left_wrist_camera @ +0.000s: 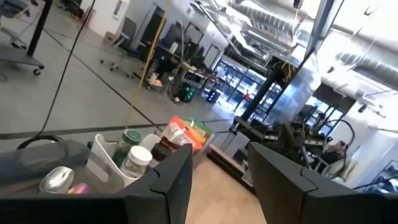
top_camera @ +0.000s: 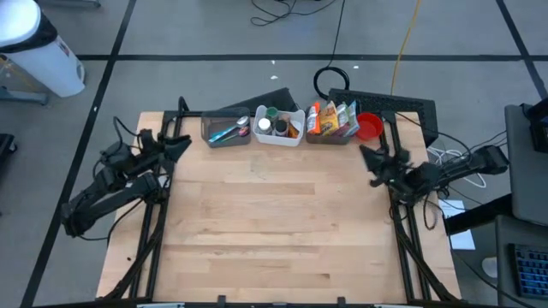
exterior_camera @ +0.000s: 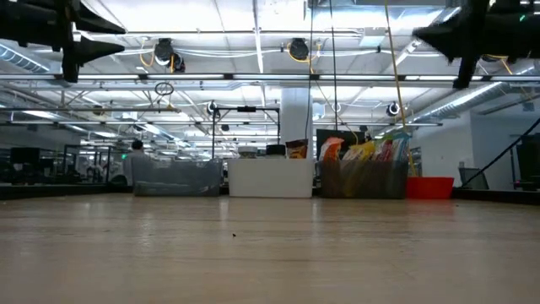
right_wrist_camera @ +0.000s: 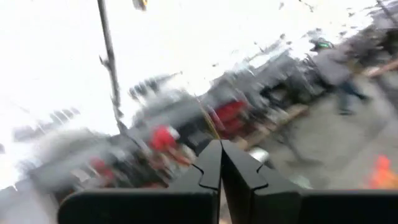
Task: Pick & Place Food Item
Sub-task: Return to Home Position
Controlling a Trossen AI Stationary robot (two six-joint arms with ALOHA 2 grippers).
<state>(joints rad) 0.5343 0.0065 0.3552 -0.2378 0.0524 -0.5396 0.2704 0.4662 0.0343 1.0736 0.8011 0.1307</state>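
Observation:
Several colourful food packets (top_camera: 334, 118) stand upright in a clear bin (top_camera: 330, 137) at the table's far edge, right of centre; the low view shows them too (exterior_camera: 363, 152). My left gripper (top_camera: 184, 145) hovers open above the table's far left part, with nothing between its fingers (left_wrist_camera: 221, 168). My right gripper (top_camera: 370, 156) is shut and empty (right_wrist_camera: 221, 163), held above the table's right side, near the red bowl. Both grippers hang high in the low view, the left (exterior_camera: 72, 42) and the right (exterior_camera: 460, 38).
A white bin (top_camera: 278, 137) with jars stands beside the food bin, and a clear bin (top_camera: 227, 130) with blue items is to its left. A red bowl (top_camera: 368, 127) sits at the far right. The bare wooden tabletop (top_camera: 274, 222) spreads toward the near edge.

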